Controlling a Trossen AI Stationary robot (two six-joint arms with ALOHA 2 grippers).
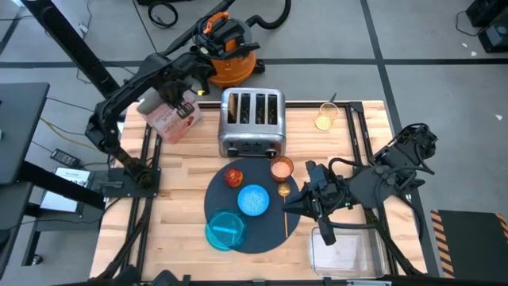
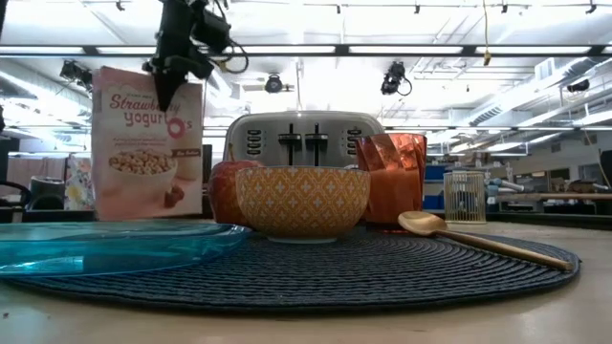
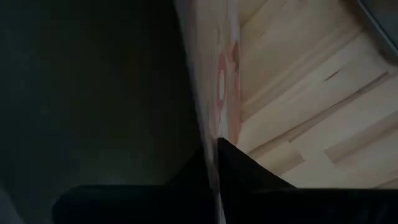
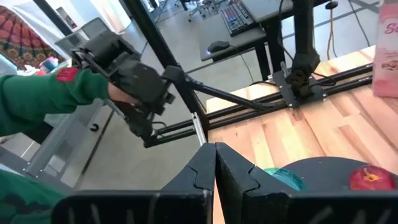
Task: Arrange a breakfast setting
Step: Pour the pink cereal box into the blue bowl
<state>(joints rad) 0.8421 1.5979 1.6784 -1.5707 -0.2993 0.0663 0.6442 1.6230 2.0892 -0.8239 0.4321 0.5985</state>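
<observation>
A pink-and-white cereal box (image 2: 148, 143) stands at the far left of the table, left of the steel toaster (image 1: 252, 123). My left gripper (image 2: 164, 91) comes down on the box's top and is shut on it. On the round dark mat (image 1: 274, 230) rest a red apple (image 1: 234, 176), a copper cup (image 1: 282, 168), a bowl (image 1: 254, 199), a blue plate (image 1: 225, 230) and a gold spoon (image 2: 459, 232). My right gripper (image 1: 295, 203) hovers shut above the mat's right edge, holding nothing. My left gripper pinches a thin wall at the cereal box's top edge (image 3: 213, 118) between its two fingers. One finger (image 3: 245, 177) is on the outer side, over the table; the other is on the dark side, apparently inside the box. The fingers come steeply from above. The box stands upright below them.
A small glass jar (image 1: 327, 117) stands at the far right and a clear container (image 1: 345, 250) at the near right. Black rails (image 1: 147, 159) run along both table sides. Beyond the left edge, a person's green sleeve (image 4: 56, 93) holds a control arm.
</observation>
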